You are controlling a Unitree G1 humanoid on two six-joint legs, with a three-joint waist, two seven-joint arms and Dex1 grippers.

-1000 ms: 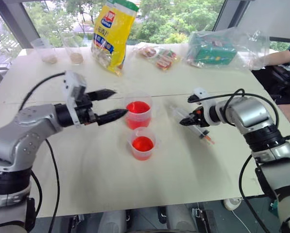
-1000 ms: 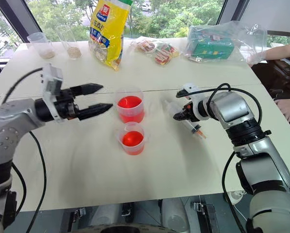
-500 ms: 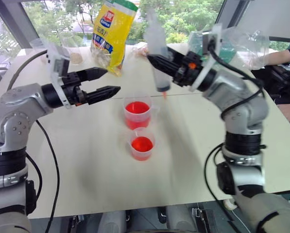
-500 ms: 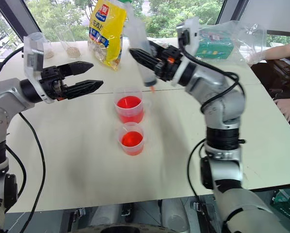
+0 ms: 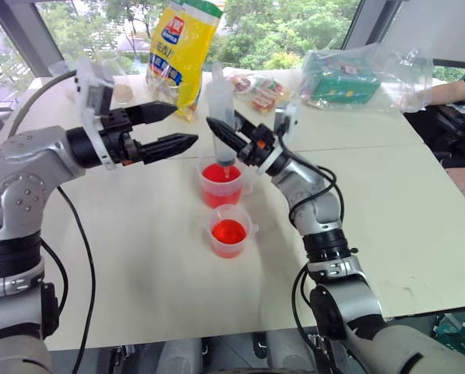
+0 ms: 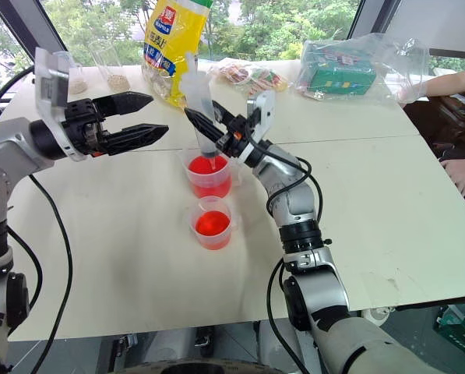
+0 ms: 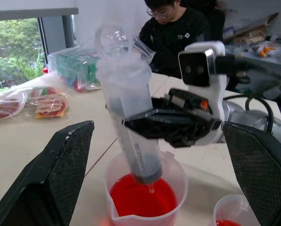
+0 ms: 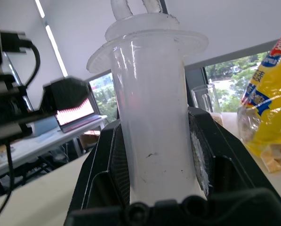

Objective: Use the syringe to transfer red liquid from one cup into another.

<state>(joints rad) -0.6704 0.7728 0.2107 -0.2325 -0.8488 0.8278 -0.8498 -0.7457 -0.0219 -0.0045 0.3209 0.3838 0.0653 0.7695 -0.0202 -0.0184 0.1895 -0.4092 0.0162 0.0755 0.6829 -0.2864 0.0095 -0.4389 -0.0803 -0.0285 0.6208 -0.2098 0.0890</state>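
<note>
Currently the right gripper (image 5: pixel 230 137) is clamped on the syringe (image 5: pixel 221 109) barrel, holding it upright with its tip just above the red liquid (image 5: pixel 220 173) in the taller cup (image 5: pixel 221 181). Left gripper (image 5: pixel 176 128) hovers beside it, fingers spread wide, holding nothing.

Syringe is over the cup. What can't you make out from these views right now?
- Large clear plastic syringe: its plunger top; cut off by the right wrist view's edge.
- Shorter clear lipped cup: level marks too small in head views.
</note>
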